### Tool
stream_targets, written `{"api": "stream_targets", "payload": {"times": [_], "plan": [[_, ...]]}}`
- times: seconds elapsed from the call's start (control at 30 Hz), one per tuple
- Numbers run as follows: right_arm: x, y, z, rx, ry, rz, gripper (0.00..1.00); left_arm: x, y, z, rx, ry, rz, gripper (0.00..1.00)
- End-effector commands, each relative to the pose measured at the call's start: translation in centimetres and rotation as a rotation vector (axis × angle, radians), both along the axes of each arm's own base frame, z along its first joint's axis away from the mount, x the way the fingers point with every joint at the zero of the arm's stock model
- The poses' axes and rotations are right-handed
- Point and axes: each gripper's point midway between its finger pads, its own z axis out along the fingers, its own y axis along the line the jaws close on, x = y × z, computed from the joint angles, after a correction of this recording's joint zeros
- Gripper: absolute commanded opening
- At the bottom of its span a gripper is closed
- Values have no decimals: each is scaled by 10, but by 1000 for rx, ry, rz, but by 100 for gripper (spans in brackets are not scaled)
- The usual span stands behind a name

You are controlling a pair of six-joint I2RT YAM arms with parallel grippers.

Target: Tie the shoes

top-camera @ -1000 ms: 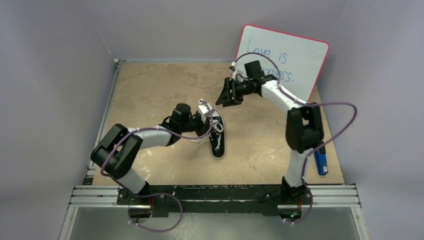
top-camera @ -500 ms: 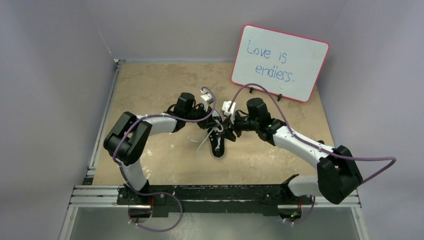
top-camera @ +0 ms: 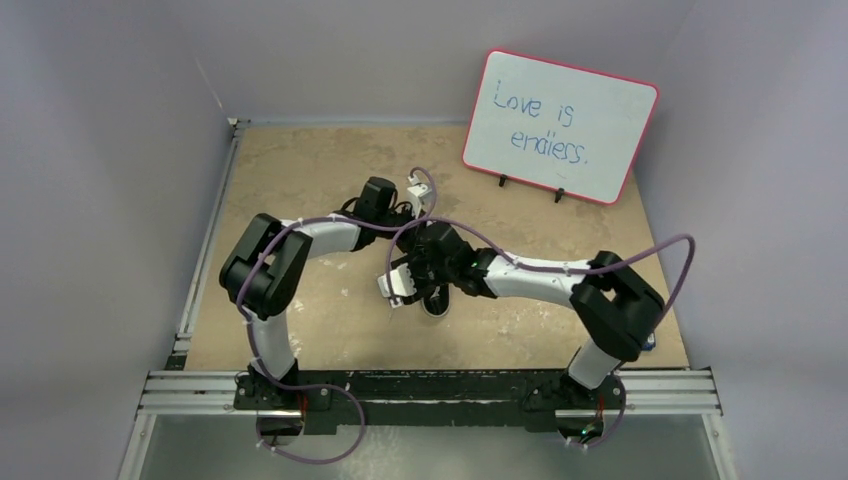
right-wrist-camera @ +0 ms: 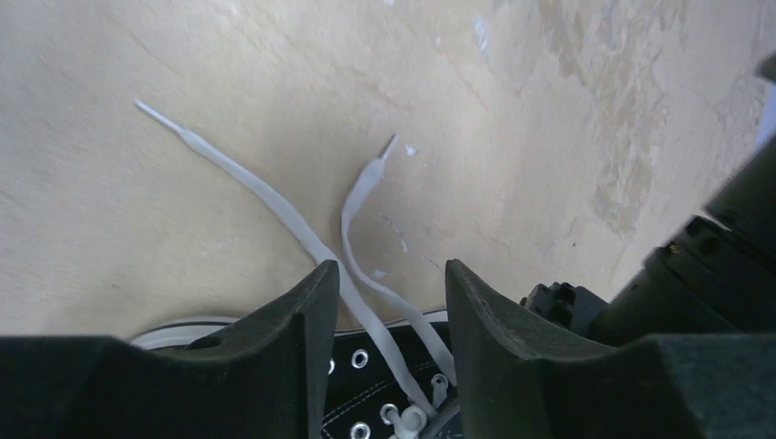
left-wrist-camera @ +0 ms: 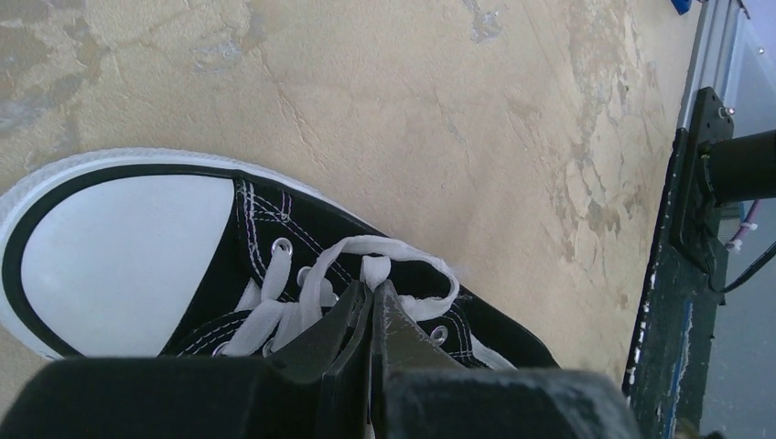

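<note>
Seeing shoe [left-wrist-camera: 119, 238] lengthwise near-far, toe away from bases; left gripper [left-wrist-camera: 371, 297] clamped on lace [left-wrist-camera: 373, 271] by toe, right gripper [right-wrist-camera: 392, 302] spread above eyelets.

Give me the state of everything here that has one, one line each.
sneaker: upright on its sole, untied.
laces: loose, two ends lying out on the table.
left gripper: shut, pinching a lace loop.
right gripper: open, lace ends showing between its jaws.
whiteboard: propped upright, written on.

L arm [top-camera: 320, 235]: elbow bent | L pincer [left-wrist-camera: 371, 297]: closed | R arm [top-camera: 530, 278]: stretched leftward | R pincer [right-wrist-camera: 392, 279]: jaws apart
</note>
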Motion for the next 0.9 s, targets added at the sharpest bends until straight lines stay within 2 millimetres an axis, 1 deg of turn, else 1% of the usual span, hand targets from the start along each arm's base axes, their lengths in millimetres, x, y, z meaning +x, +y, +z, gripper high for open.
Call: {"api": "stream_targets", "payload": {"times": [0.0, 0.07, 0.23, 0.5, 0.6, 0.7, 0.8, 0.87], "plan": [[41, 8, 13, -77, -235, -22, 48, -2, 2, 1, 11, 12, -48, 0], [49, 5, 8, -124, -263, -34, 44, -2, 3, -1, 16, 15, -49, 0], [52, -3, -11, -217, -285, -1, 40, -2, 5, -1, 18, 15, -48, 0], [55, -4, -27, -273, -290, 21, 42, 0, 4, 0, 5, 20, -48, 0], [57, -1, -31, -276, -294, 19, 45, 0, 3, 0, -1, 24, -46, 0], [59, 6, -32, -267, -297, 19, 45, 0, 2, 0, -8, 28, -45, 0], [56, 15, -35, -260, -289, 40, 44, -1, 2, 0, -12, 31, -46, 0], [50, 19, -38, -248, -262, 63, 42, -1, 3, 0, -12, 31, -45, 0]]}}
